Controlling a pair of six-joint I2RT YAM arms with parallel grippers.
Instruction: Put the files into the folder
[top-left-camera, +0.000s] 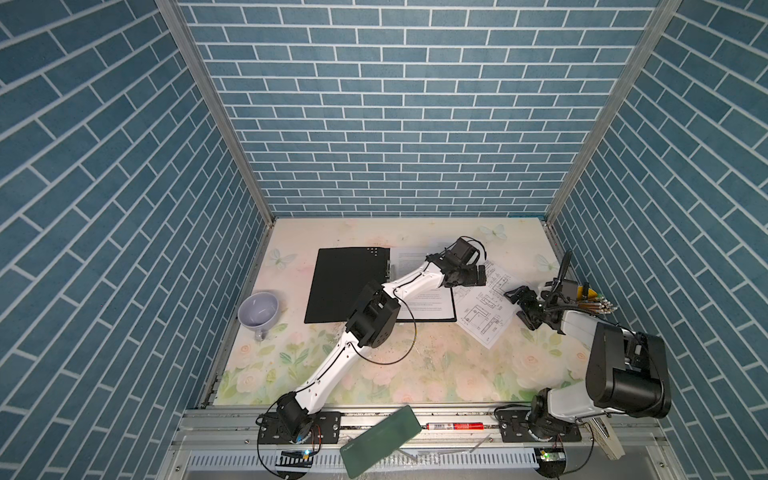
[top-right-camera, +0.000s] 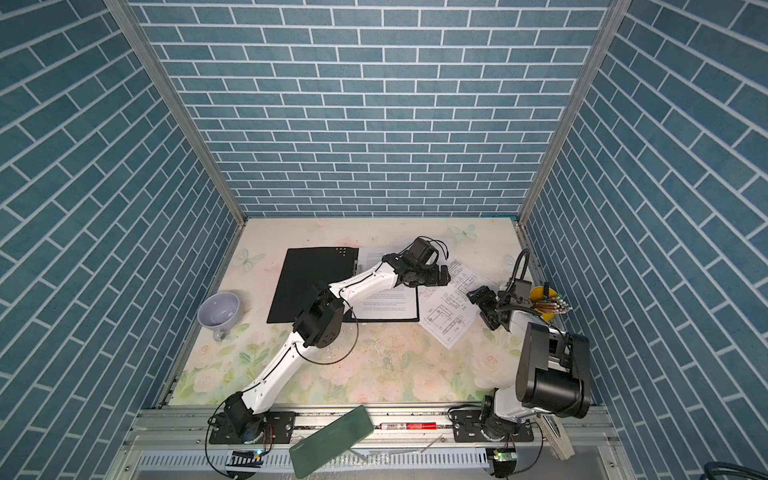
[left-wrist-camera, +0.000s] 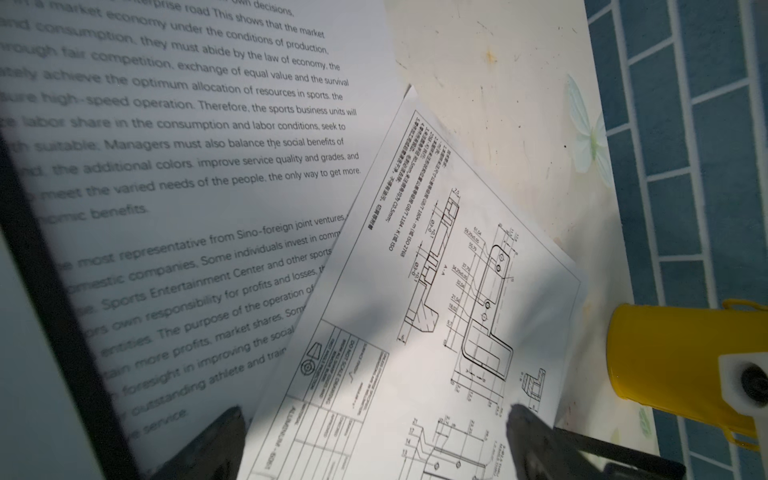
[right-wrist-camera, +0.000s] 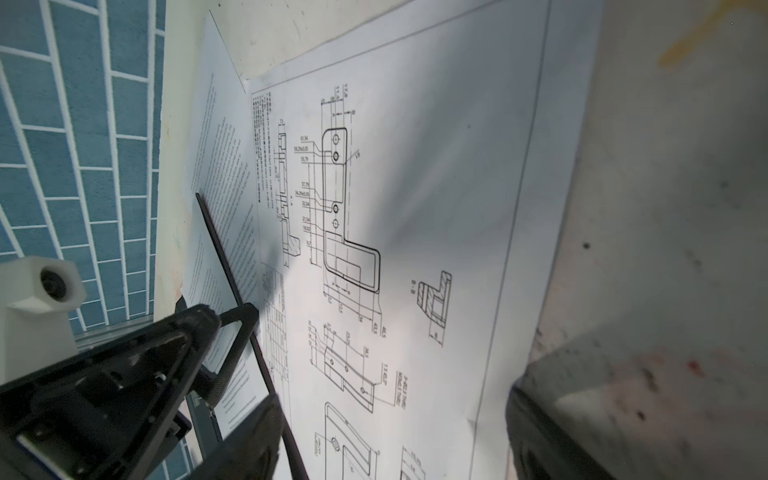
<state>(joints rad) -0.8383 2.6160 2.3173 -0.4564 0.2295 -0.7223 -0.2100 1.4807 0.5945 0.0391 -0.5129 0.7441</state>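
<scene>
Left arm (top-left-camera: 411, 284) outstretched, gripper (top-left-camera: 478, 277) agape over drawing (top-left-camera: 486, 316)

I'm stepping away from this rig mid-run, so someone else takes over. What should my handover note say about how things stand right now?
Left gripper: open, holding nothing, above where the drawing sheet overlaps the text sheets.
Right gripper: open, empty, at the drawing sheet's right edge.
Folder: lies open, black inside up, with a text sheet on its right half.
Done: a text sheet is in the folder; another still lies partly outside it.
Left: the drawing sheet lies mostly on the table, only overlapping the folder's right edge; it has yet to be moved fully in.
</scene>
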